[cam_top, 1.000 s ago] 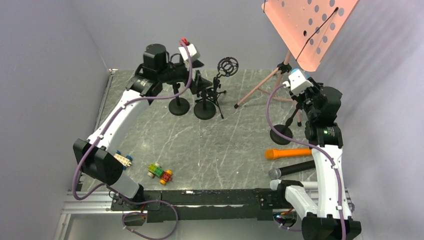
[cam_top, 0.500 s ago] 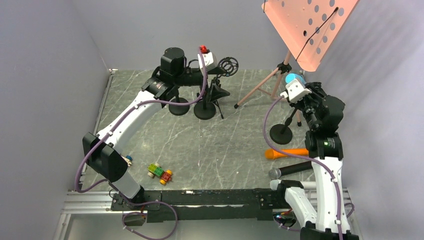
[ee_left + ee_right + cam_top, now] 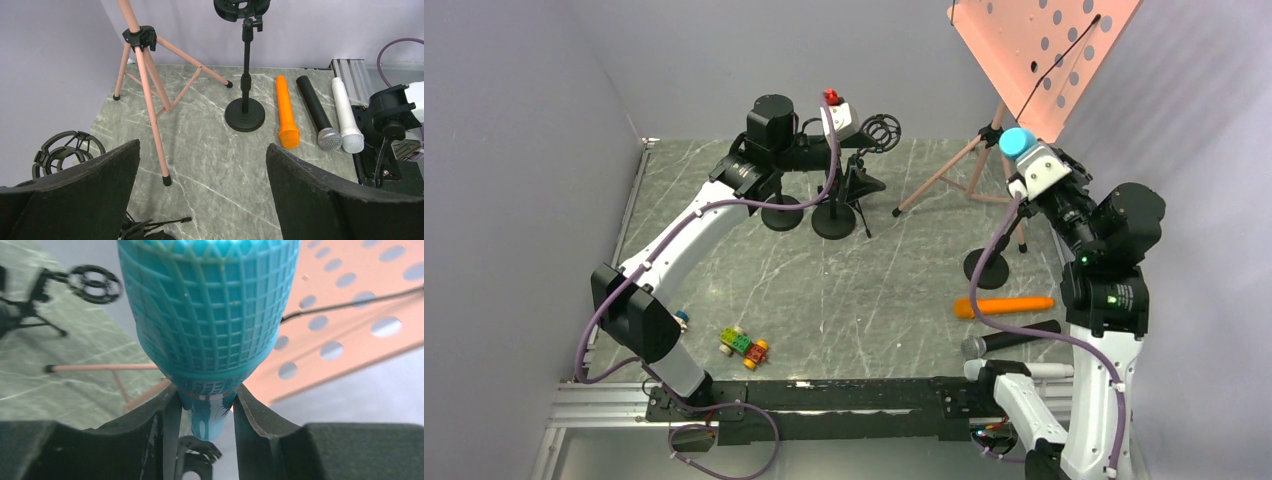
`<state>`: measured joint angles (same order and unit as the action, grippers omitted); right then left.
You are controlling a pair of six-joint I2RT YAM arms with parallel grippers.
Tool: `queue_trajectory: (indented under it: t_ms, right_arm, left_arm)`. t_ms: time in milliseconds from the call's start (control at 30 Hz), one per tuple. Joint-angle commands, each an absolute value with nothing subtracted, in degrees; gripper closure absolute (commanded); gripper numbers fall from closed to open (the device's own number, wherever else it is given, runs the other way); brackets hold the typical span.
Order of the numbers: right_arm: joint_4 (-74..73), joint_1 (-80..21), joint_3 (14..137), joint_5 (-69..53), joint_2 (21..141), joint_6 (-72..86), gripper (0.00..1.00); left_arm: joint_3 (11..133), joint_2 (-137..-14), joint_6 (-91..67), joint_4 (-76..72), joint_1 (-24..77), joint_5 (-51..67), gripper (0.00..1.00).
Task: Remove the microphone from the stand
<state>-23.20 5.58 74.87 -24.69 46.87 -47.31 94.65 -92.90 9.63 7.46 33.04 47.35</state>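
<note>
Now right claw (image 3: 204, 402) clamped on teal microphone (image 3: 205, 310) neck; left claw (image 3: 202, 150) apart

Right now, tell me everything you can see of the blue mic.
The blue mic has a teal head of fine squared mesh, maybe painted metal, tapering to a narrow neck with a silvery ring. The right gripper is shut on it just below the head, which sticks out past the fingers. It is in the air near the pink music stand; most of its handle is hidden.
</note>
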Motion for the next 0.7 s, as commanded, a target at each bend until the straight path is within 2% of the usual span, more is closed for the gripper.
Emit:
queue_trajectory:
  t_ms: [0,67,133,300,400,500,667]
  right_arm:
    - [-40.9,5.8,82.6,-40.2,49.1,-47.7,1.0]
    - [-58.3,5.7,84.9,-44.3,50.7,-58.5,1.0]
    - [-68.1,5.7,86.2,-46.3,52.7,-64.9,1.0]
    - [-77.4,5.3,79.3,-46.9,54.3,-75.4,1.0]
    - [-81.7,4.5,72.8,-40.3,55.3,-84.9,1.0]
    - [-84.0,4.4,65.4,-28.0,57.1,-93.4,1.0]
    - [-76.2,4.8,52.7,-10.3,56.4,-100.4,1.0]
  left_arm:
    - [96.6,-92.5,9.9,6.2,33.3,48.8,0.01]
    - [96.2,-92.1,10.7,6.7,33.3,48.6,0.01]
    - [95.0,-91.8,10.7,6.2,33.2,48.2,0.01]
    - [94.5,-91.7,9.3,5.1,33.3,48.1,0.01]
    - [94.8,-91.1,11.2,7.2,33.2,48.0,0.01]
    - [94.4,-90.3,13.8,9.5,33.3,47.3,0.01]
    - [93.8,-89.1,13.2,9.7,33.3,47.5,0.01]
